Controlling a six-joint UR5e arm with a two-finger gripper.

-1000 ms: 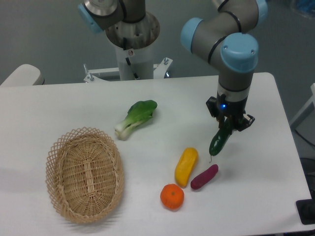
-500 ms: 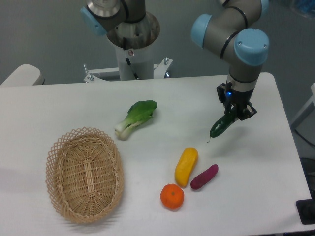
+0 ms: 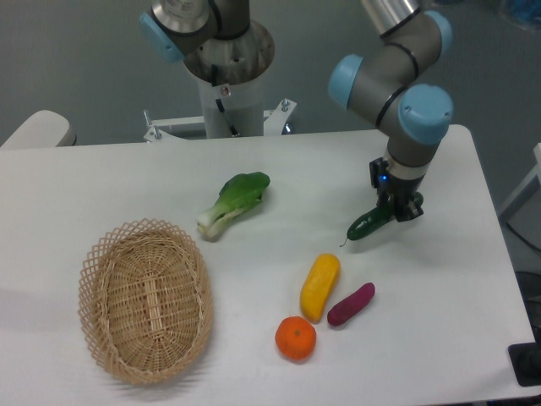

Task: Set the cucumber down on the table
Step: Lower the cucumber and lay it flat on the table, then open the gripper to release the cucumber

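The dark green cucumber (image 3: 368,225) hangs tilted from my gripper (image 3: 396,208), its free end pointing down and left, low over the white table (image 3: 101,182). The gripper is shut on the cucumber's upper right end. I cannot tell whether the cucumber's lower tip touches the tabletop. The gripper is right of centre, beyond the yellow vegetable.
A bok choy (image 3: 233,202) lies at the table's middle. A yellow vegetable (image 3: 320,286), a purple vegetable (image 3: 351,304) and an orange (image 3: 296,337) lie in front of the gripper. An oval wicker basket (image 3: 145,299) stands at the front left.
The gripper moved right and up with the cucumber, then came down and slightly left. The cucumber has turned from hanging steeply to lying flatter.
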